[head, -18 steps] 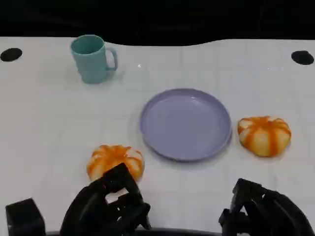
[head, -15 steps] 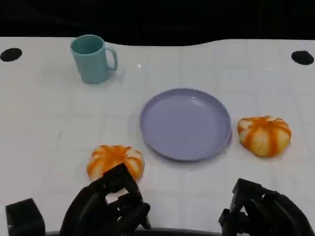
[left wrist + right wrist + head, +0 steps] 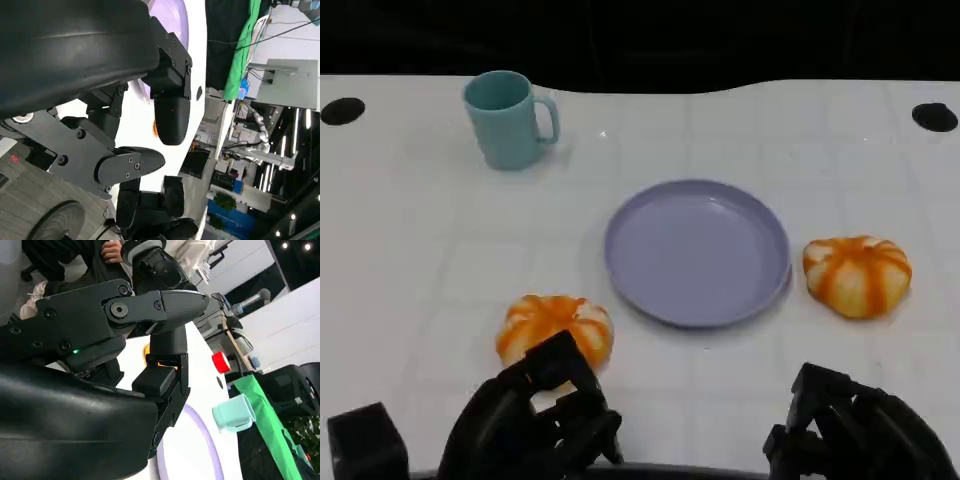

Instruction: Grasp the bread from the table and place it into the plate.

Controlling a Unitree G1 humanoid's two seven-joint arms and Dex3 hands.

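Two orange-and-white striped bread buns lie on the white table. One bun (image 3: 555,325) is left of the purple plate (image 3: 697,250), the other bun (image 3: 857,275) just right of it. The plate holds nothing. My left hand (image 3: 535,425) hovers at the table's front edge, right in front of the left bun, fingers nearly closed and holding nothing. My right hand (image 3: 855,432) sits low at the front right, short of the right bun, also holding nothing. The left wrist view catches a sliver of the plate (image 3: 178,17). The right wrist view shows the plate's rim (image 3: 201,440).
A teal mug (image 3: 507,118) stands at the back left, its handle to the right; it also appears in the right wrist view (image 3: 234,412). Two black round holes (image 3: 342,110) (image 3: 934,117) mark the table's far corners. A red button (image 3: 219,361) sits beyond the table.
My left hand has shifted very slightly at the front edge. The buns, plate, mug and right hand have not moved.
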